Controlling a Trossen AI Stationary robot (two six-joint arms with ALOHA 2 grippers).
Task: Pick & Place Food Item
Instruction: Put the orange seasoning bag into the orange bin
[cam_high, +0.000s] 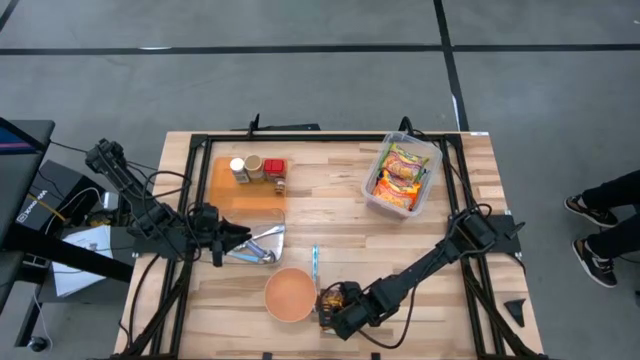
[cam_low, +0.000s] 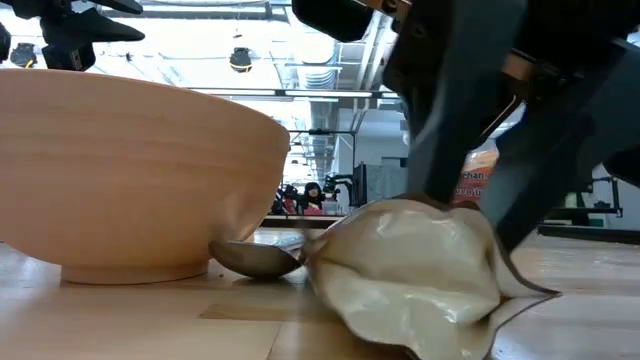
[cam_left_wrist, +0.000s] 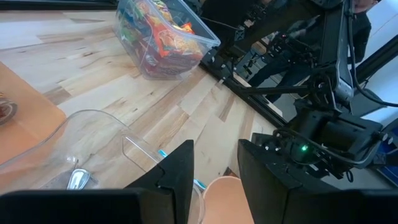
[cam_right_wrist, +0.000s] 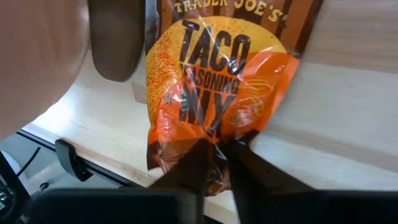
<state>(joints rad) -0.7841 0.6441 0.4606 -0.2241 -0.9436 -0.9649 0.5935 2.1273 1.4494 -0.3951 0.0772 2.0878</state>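
Observation:
An orange and brown taco seasoning packet (cam_right_wrist: 211, 81) is next to a wooden bowl (cam_high: 289, 294) near the table's front edge; its pale back shows in the low view (cam_low: 410, 280). My right gripper (cam_right_wrist: 216, 163) is shut on it. A spoon (cam_low: 255, 258) lies on the table between bowl and packet, and its blue handle (cam_high: 315, 262) points toward the far edge. My left gripper (cam_left_wrist: 214, 171) is open and empty. It is at the table's left, over a clear plastic container (cam_high: 255, 243). My right gripper pinches one end of the packet (cam_right_wrist: 211, 146) between its two fingers. The fingers (cam_low: 470, 130) slant down from above and from the table's right. The packet stands tilted below them, with its lower edge (cam_low: 430, 345) on the table.
An orange board (cam_high: 225, 195) at the far left carries a few spice jars (cam_high: 258, 168). A clear bin (cam_high: 402, 178) of noodle packets stands at the far right. A black frame (cam_high: 300, 135) runs along the table's edges. A person's feet (cam_high: 600, 235) show beyond the right edge.

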